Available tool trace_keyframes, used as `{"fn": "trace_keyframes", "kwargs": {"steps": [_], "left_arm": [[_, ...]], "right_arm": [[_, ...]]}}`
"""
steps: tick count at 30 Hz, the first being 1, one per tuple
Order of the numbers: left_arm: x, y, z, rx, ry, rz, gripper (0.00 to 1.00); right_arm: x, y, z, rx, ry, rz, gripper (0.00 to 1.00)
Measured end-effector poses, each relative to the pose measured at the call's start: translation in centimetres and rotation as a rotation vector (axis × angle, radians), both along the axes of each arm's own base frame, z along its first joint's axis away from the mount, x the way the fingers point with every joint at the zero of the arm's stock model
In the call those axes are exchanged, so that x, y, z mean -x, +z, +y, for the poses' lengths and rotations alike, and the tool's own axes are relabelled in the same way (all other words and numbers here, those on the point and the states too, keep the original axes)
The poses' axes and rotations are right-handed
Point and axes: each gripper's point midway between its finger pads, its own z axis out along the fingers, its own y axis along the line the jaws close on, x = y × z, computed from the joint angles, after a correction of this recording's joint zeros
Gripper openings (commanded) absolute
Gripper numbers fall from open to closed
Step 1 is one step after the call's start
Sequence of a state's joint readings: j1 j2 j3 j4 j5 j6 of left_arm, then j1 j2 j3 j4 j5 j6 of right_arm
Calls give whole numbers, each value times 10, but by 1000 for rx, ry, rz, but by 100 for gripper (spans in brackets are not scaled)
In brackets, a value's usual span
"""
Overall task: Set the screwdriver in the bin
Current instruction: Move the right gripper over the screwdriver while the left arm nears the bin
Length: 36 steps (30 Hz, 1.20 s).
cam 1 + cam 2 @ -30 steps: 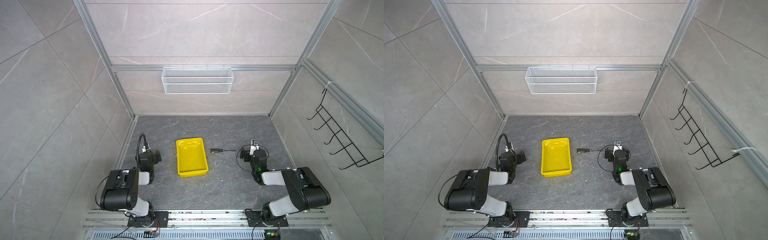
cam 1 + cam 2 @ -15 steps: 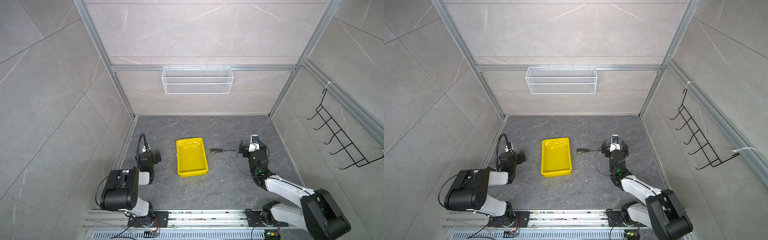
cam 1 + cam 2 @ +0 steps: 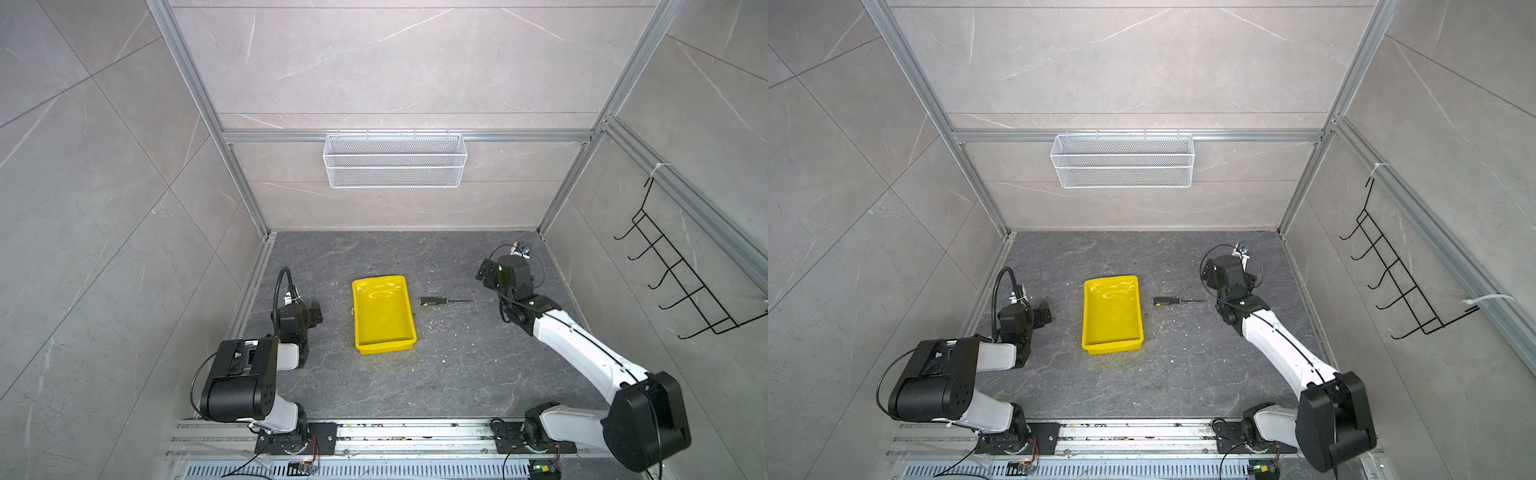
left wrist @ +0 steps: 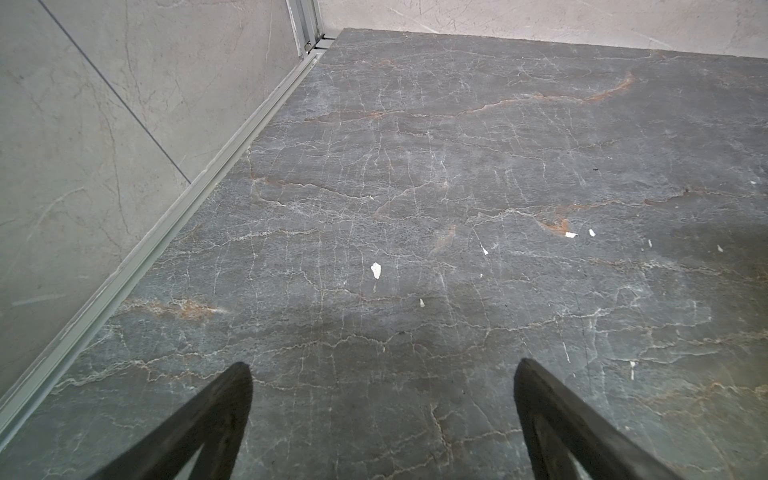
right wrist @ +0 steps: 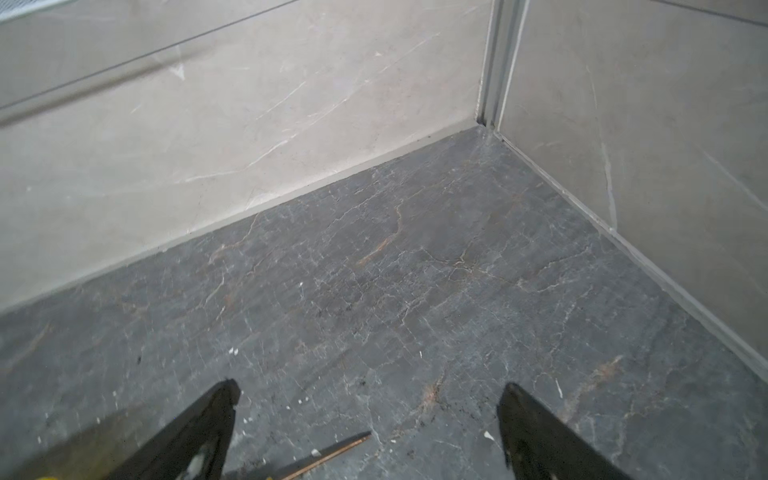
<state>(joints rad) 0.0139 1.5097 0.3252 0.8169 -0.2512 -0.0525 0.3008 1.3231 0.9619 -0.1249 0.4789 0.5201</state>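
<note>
The screwdriver [image 3: 434, 301] [image 3: 1167, 301] lies flat on the dark stone floor just right of the bin, black handle toward the bin, thin shaft pointing right. The bin [image 3: 382, 320] [image 3: 1112, 316] is a bright yellow tray, empty, at the floor's middle. My right gripper [image 3: 486, 275] [image 3: 1208, 277] hovers open by the shaft's tip; in the right wrist view the right gripper [image 5: 370, 386] has only the shaft's end [image 5: 345, 446] showing low between its spread fingers. My left gripper [image 3: 313, 311] [image 3: 1045, 312] [image 4: 383, 365] rests open over bare floor, left of the bin.
A white wire mesh basket [image 3: 395, 160] hangs on the back wall. A black hook rack [image 3: 681, 291] hangs on the right wall. Tiled walls with aluminium posts close in the floor on three sides. Small white flecks [image 4: 376, 270] dot the floor.
My right arm has stretched out from its folded pose, carrying its open gripper forward toward the back wall, beside the screwdriver's tip. The left arm, screwdriver and bin have not moved.
</note>
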Motion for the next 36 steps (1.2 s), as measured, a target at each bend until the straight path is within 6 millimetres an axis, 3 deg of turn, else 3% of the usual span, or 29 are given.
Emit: {"fn": "trace_keyframes", "kwargs": {"steps": [5,12,17,19,21,25,30,36], "left_arm": [[-1,1,-3,-10,-11,-4,100],[7,22,-21,-90,-22,-33,100],[-4,98,-51,-62,-21,-92,100],[-6,121,-55,-4,-12,-104,100],[-2,132,-58,49,-17,-102,100],[14,117,-56,92,6,-35,100],[34,83,-56,168,35,46,100],[36,61,-60,214,49,110,100]], "right_arm": [[6,-25,4,-77,-22,102,99],[24,-64,42,-184,7,257,99],[41,-76,68,-308,10,324,99],[45,-82,73,-364,-8,358,98],[46,-87,79,-409,-26,399,98],[45,-95,92,-514,-73,459,96],[48,-105,112,-644,-156,513,96],[35,-115,150,-768,-249,544,95]]}}
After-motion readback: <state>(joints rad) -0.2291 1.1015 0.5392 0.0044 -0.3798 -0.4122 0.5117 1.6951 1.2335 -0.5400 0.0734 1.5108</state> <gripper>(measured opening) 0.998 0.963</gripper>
